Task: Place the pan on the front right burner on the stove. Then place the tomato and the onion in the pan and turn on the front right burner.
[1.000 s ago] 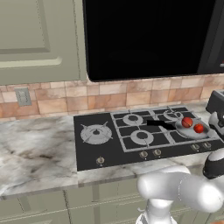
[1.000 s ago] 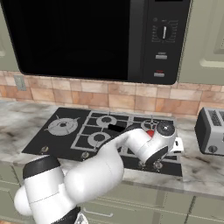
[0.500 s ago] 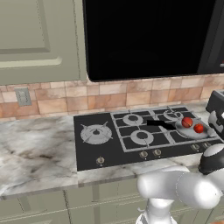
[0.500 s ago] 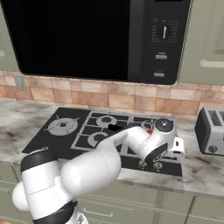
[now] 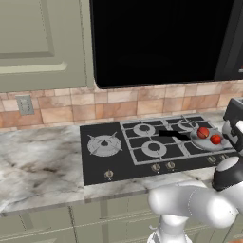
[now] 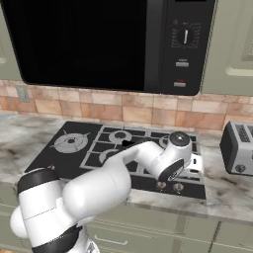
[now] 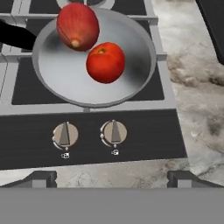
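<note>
Hovering with jaws apart and empty, the end effector [image 7: 112, 179] has drawn back to the surface's [image 7: 192, 100] front edge, above two knobs [image 7: 113, 132]. Beyond, tomato [image 7: 105, 62] and onion [image 7: 78, 26] sit in the pan [image 7: 57, 70] on the front right burner; judging the knob turn remains.

open counter edge before two knobs [image 7: 64, 134]; pan [image 7: 57, 70] sits behind them.

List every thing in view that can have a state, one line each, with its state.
pan: on the stove's grate, holding both foods.
tomato: in the pan.
onion: in the pan, beside the tomato.
left knob: pointer straight up.
right knob: pointer straight up.
end effector: open, empty, above the stove's front edge.
toaster: slots empty.
</note>
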### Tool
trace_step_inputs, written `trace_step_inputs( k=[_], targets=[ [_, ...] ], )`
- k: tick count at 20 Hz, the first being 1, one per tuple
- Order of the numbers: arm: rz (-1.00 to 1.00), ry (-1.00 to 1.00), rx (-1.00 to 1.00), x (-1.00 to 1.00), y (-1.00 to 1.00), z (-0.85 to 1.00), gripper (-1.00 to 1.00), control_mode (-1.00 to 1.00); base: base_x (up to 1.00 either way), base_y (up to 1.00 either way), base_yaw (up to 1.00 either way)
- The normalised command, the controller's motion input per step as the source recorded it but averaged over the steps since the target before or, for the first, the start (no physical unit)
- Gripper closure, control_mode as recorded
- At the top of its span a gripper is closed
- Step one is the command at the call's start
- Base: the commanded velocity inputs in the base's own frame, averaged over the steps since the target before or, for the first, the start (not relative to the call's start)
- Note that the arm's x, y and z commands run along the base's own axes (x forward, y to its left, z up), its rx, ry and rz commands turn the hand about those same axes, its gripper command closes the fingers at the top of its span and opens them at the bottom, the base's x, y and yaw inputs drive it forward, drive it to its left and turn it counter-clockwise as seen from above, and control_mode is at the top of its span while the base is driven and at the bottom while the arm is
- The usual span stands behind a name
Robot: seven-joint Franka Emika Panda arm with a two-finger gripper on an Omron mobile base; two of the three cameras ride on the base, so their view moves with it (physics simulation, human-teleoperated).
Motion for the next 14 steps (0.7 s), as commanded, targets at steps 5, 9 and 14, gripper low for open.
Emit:
trace_step_inputs(
  k=[5, 9, 14],
  targets=[
    [0.00, 0.06, 0.00, -0.04, 0.20, 0.00, -1.00, -1.00, 0.00, 0.00, 0.00],
    [-0.03, 0.09, 0.00, -0.09, 0.05, -0.08, -1.00, -1.00, 0.00, 0.00, 0.00],
    [-0.06, 0.07, 0.00, -0.07, 0.00, -0.08, -1.00, -1.00, 0.00, 0.00, 0.00]
  ],
)
